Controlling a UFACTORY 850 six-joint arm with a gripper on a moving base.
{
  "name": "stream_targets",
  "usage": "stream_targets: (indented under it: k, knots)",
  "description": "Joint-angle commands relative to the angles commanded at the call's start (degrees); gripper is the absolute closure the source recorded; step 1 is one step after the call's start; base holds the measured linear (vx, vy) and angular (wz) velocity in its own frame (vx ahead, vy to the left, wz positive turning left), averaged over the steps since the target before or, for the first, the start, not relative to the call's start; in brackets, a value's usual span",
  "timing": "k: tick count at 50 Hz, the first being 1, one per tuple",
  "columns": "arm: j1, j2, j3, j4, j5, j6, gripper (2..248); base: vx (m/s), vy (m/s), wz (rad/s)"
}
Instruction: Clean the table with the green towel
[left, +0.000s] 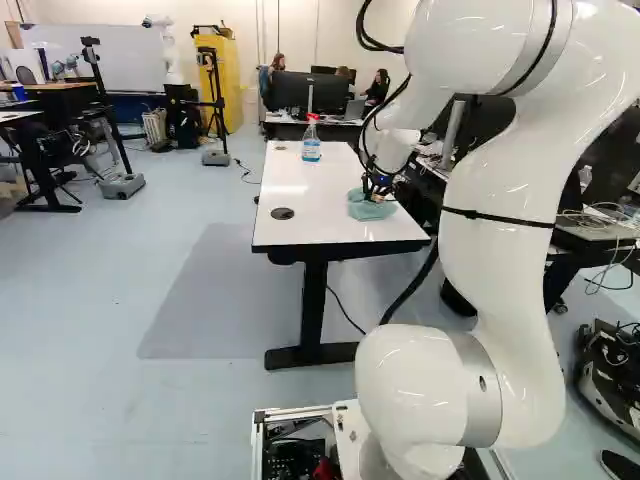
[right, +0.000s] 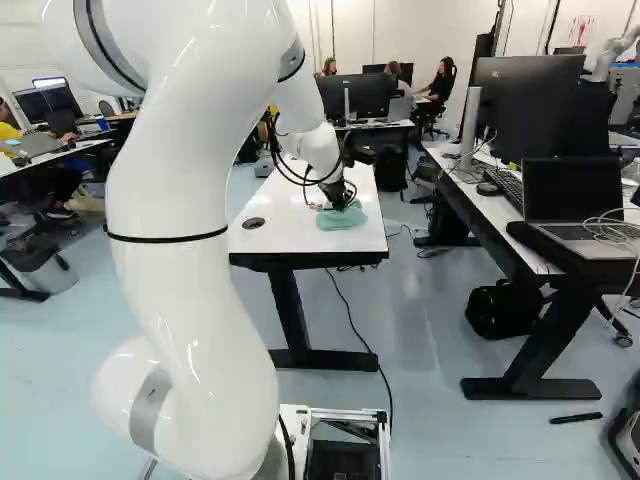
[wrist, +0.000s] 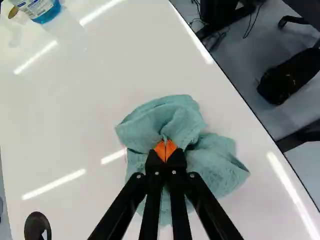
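Observation:
In the left base view my gripper (left: 376, 190) points down at the green towel (left: 370, 208), near the close right corner of the white table (left: 300, 215). The same towel (right: 342, 218) shows in the right base view. From the wrist, my gripper (wrist: 165, 151) is shut with the orange pads together, pinching a fold of the towel (wrist: 165, 117). The cloth lies bunched on the tabletop ahead of and around the fingers. How firmly its underside rests on the table is hidden.
A spray bottle (left: 311, 140) with blue liquid stands toward the table's far end. A round black grommet (left: 283, 213) sits in the tabletop. To the right, a desk (right: 500, 215) carries monitors and a laptop. Another robot (left: 166, 55) stands far back.

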Motion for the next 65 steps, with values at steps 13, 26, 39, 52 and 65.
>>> stream_targets:
  k: [13, 26, 39, 52, 65]
  knots:
    - [2.2, -0.8, -1.0, 0.0, 0.0, 0.0, 230, 0.000, 0.000, 0.000]
    - [4.5, -0.5, -0.7, 0.0, 0.0, 0.0, 230, 0.000, 0.000, 0.000]
    - [6.6, 0.6, 0.7, 0.0, 0.0, 0.0, 230, 0.000, 0.000, 0.000]
    - [8.1, 3.0, 3.7, 0.0, 0.0, 0.0, 230, 0.000, 0.000, 0.000]
    - [9.5, 5.9, 7.3, 0.0, 0.0, 0.0, 230, 0.000, 0.000, 0.000]
